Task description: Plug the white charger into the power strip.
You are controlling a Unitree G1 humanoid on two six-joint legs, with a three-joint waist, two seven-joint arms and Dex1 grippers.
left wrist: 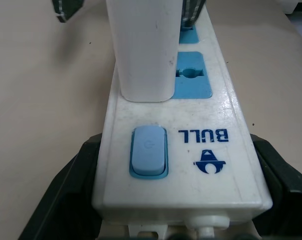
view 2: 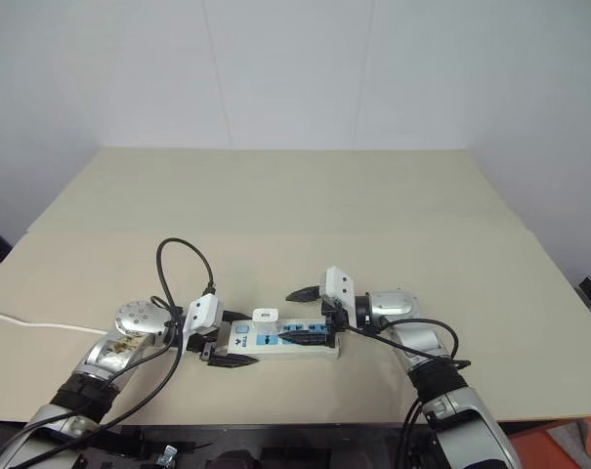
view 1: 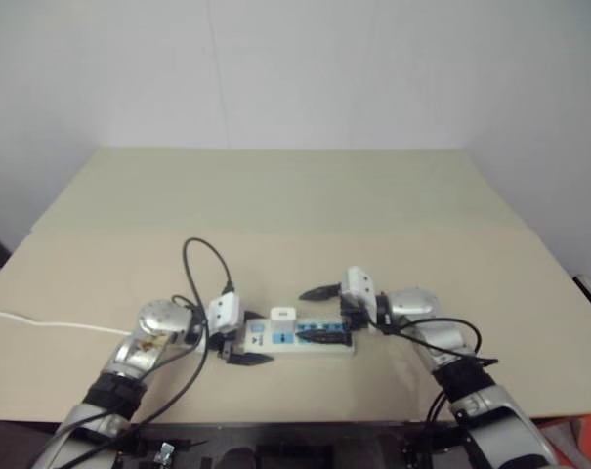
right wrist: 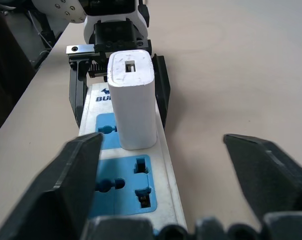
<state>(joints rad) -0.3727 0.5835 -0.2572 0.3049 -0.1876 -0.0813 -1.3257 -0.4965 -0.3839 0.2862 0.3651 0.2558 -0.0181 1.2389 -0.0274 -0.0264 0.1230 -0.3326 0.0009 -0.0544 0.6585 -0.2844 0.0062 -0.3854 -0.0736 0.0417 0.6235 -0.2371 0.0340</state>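
The left claw (view 2: 220,344) is clamped on the switch end of the power strip (view 1: 300,339), which lies flat on the counter (view 1: 295,205). The white charger (right wrist: 132,100) stands upright in a socket just ahead of the right claw (right wrist: 165,170), whose fingers are spread apart, gripping nothing.

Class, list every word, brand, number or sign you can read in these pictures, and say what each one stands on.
"BULL", with a blue logo beside it: on the power strip, next to its blue switch.
"BU...": the same brand, partly hidden behind the white charger.
No other readable text.
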